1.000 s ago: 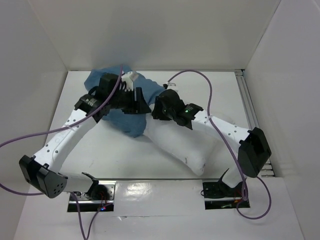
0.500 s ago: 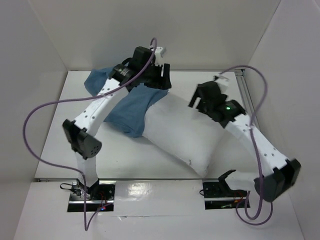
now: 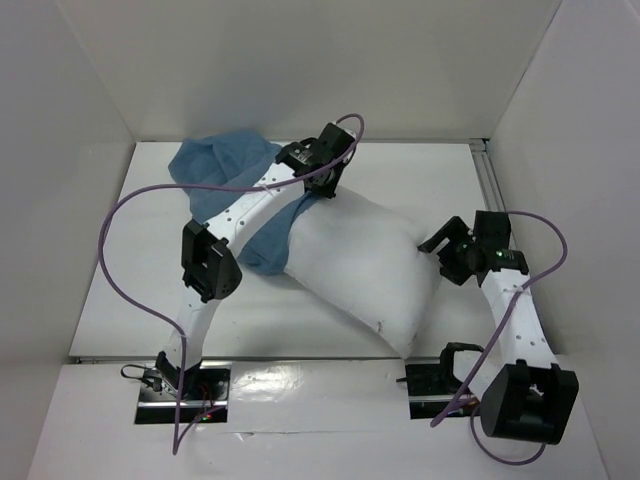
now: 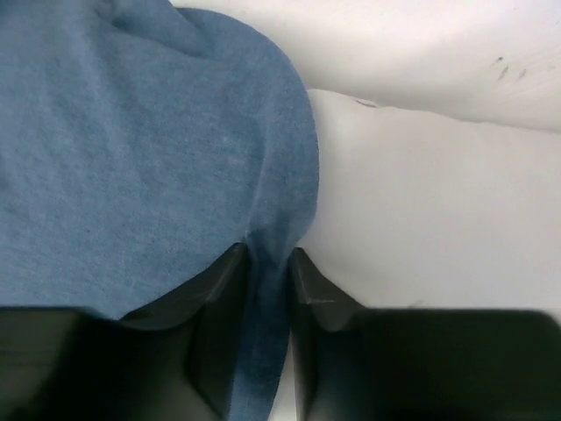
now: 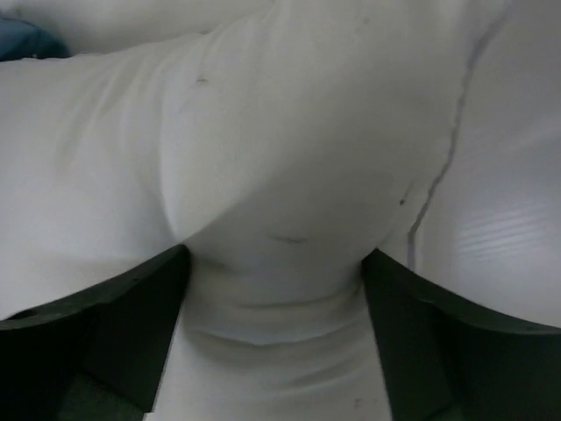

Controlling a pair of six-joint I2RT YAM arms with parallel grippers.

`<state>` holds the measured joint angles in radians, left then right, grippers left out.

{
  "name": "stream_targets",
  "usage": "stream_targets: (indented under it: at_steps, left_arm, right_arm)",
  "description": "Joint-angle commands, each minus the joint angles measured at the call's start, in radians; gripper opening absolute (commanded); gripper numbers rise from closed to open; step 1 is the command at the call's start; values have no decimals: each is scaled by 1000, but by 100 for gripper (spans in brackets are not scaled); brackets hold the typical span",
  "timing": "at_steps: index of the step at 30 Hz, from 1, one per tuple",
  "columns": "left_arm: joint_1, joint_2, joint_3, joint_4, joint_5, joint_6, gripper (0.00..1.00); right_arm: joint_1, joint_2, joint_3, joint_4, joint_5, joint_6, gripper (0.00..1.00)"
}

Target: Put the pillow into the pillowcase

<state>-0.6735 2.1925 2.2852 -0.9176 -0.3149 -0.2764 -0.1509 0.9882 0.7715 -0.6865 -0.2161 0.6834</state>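
The left end effector [image 4: 267, 256], pinching a thin pillowcase [image 4: 131, 149] fold, may lose it if the open right end effector [image 5: 273, 259] shoves the pillow [image 5: 280, 132].

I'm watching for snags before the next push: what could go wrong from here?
1. The left gripper pinches only a thin fold of the pillowcase; the cloth could slip out.
2. The right gripper stands wide open around one end of the pillow, so a push may slide off.

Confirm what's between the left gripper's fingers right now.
A fold of the pillowcase, pinched by the left gripper. The left wrist view shows it; the pillow lies just beside the fold.
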Motion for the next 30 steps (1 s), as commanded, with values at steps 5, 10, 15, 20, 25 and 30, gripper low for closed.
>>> stream_targets:
  at_steps: [5, 10, 15, 20, 25, 30]
  left_arm:
    - [2, 6, 56, -24, -29, 3, 9]
    - [2, -16, 85, -4, 160, -17, 0]
    - [2, -103, 85, 71, 565, -98, 0]
    - [2, -204, 140, 224, 897, -275, 0]
    - [15, -330, 33, 345, 927, -356, 0]
    - [63, -242, -39, 316, 835, -333, 0]
  right_arm:
    - [149, 101, -29, 245, -134, -15, 41]
    - [270, 142, 14, 278, -63, -5, 0]
    - [390, 191, 69, 489, -68, 67, 0]
    - [552, 369, 558, 521, -82, -4, 0]
    - [727, 258, 503, 524, 140, 5, 0]
    - [728, 159, 174, 556, 222, 135, 0]
